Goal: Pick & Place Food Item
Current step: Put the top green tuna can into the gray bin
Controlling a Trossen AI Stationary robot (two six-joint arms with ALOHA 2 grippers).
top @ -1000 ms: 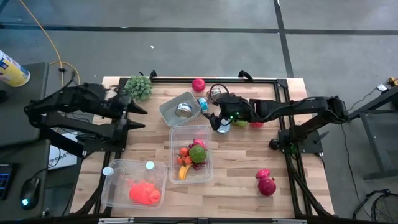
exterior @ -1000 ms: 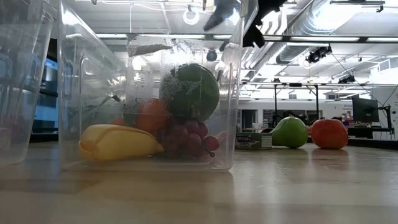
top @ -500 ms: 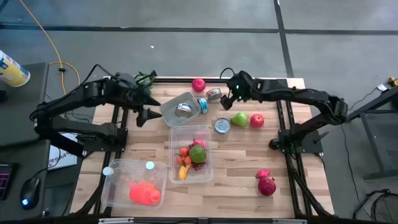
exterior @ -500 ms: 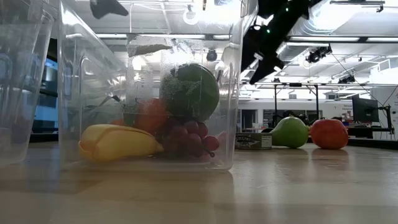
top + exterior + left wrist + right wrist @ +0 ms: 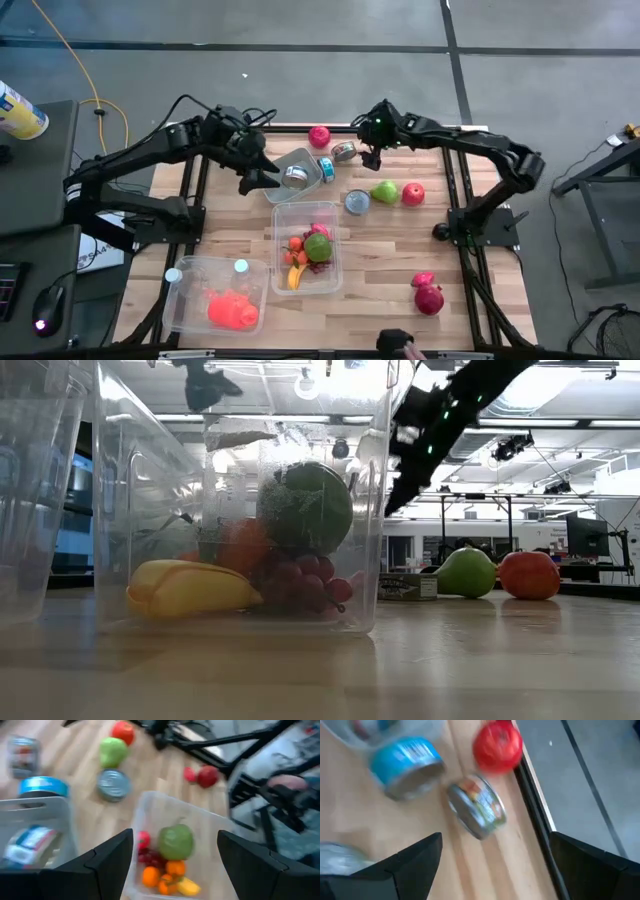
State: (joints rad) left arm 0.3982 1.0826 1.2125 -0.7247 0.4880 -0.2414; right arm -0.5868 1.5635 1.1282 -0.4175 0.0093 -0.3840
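Bare wood lies open around my pomegranate [image 5: 428,296]; at the far edge, cans [image 5: 343,151], grey bin [image 5: 283,172] and pear [image 5: 385,190] crowd together.

On the pale wood table [image 5: 380,270], a clear bin [image 5: 306,246] at centre holds a green apple [image 5: 318,246] and yellow banana [image 5: 295,277], while a blue-labelled can [image 5: 326,168] lies upper centre beside a red tomato [image 5: 319,136].

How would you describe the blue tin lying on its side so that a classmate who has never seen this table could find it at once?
Start at the grey tub near the table's far edge. Just beside its corner, on the side towards the right arm, lies the blue tin, tipped over with a bare metal end showing. Unlike the flat silver tin and the multicoloured tin nearby, its wrapper is plain bright blue.
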